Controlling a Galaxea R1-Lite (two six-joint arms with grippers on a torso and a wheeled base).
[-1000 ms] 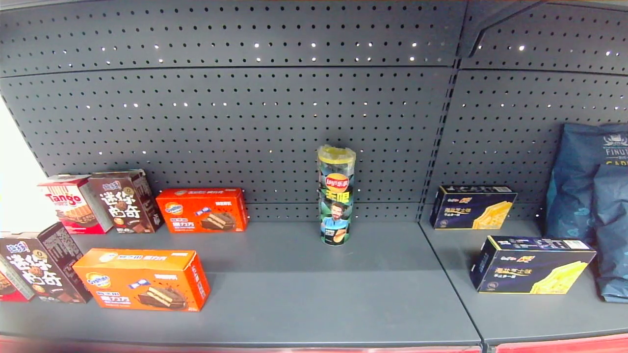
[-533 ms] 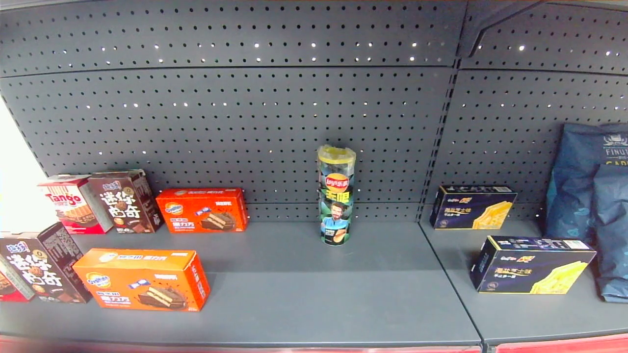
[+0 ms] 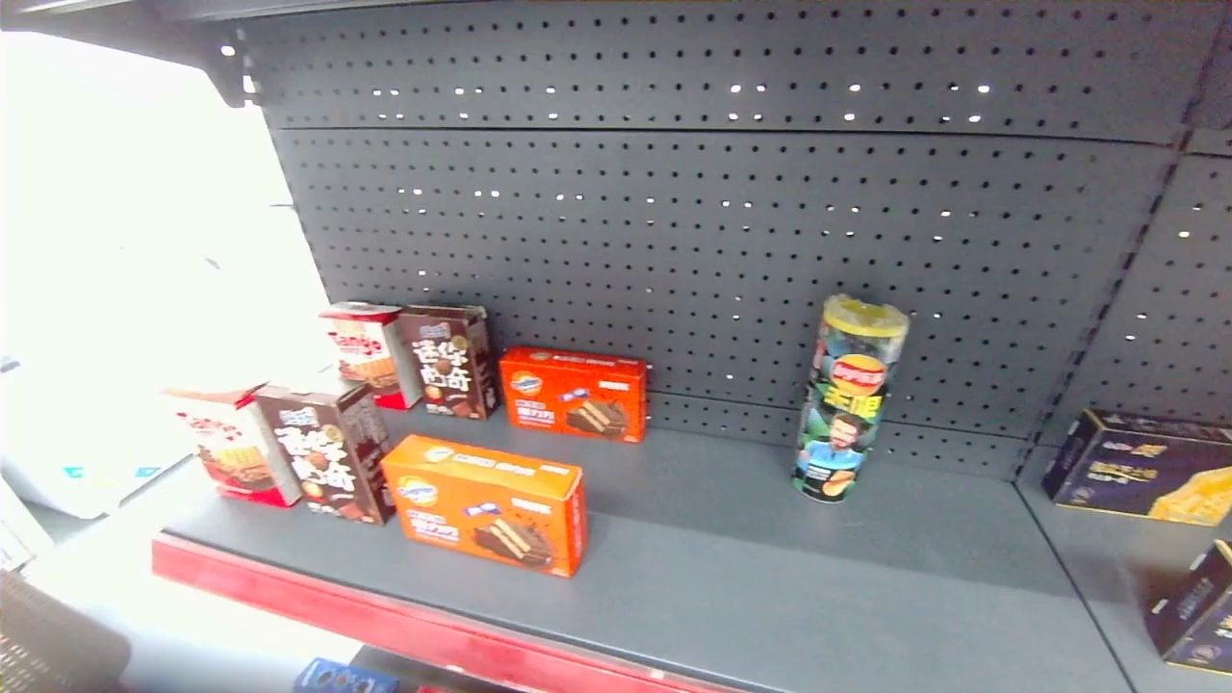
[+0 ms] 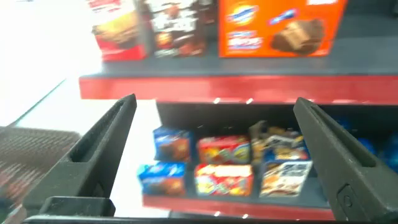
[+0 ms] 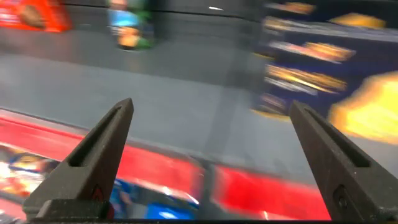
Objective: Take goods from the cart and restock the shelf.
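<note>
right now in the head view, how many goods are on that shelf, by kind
red boxes: 2
brown boxes: 2
orange boxes: 2
chip can: 1
navy boxes: 2
total: 9

Shop: dark metal shelf (image 3: 770,577), pegboard back (image 3: 674,241), red edge strip (image 3: 385,616), snack boxes (image 3: 486,505), chip can (image 3: 847,399) faced outward.
</note>
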